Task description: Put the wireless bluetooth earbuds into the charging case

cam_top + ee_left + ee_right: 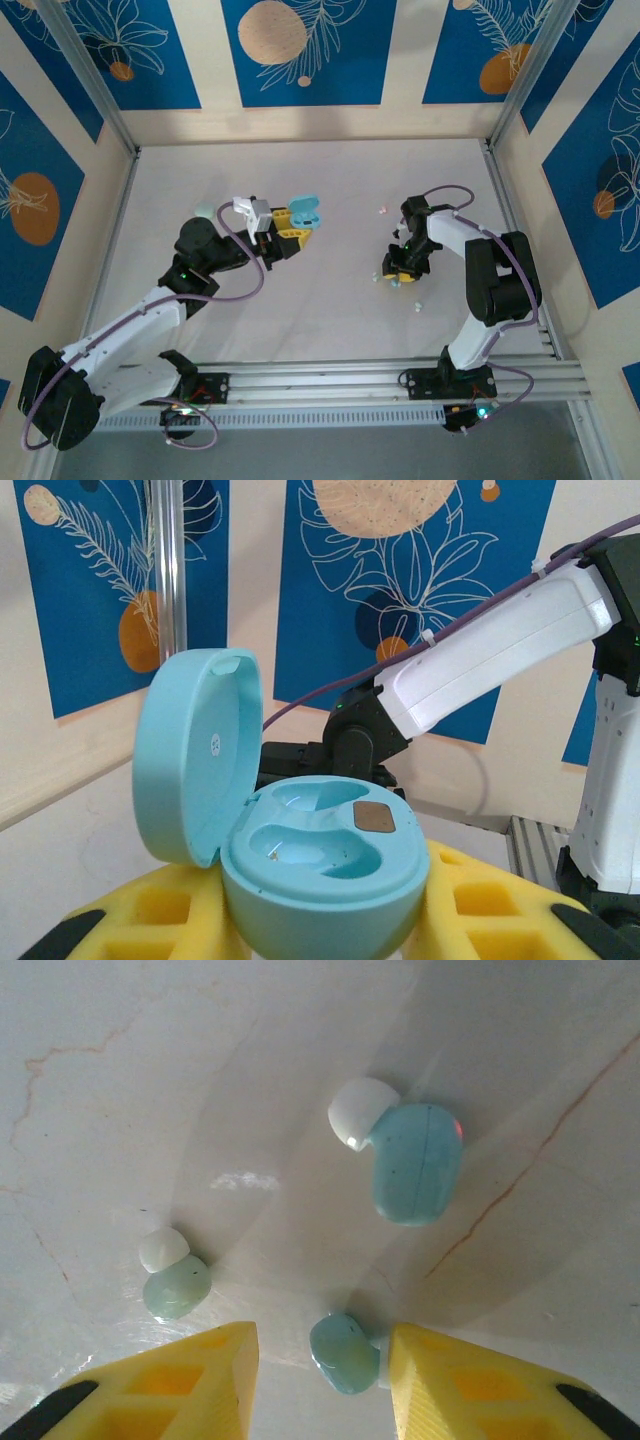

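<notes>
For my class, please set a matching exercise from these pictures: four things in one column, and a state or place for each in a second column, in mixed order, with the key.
Things
1. charging case
2. mint earbud
3. big blue earbud
4. small blue earbud

States or places
A. between the fingers of the right gripper
B. lid raised, wells showing
C. red dot on its shell
D. on the table, just outside the right gripper's fingers

Pairs: 1-B, 2-D, 3-C, 4-A
</notes>
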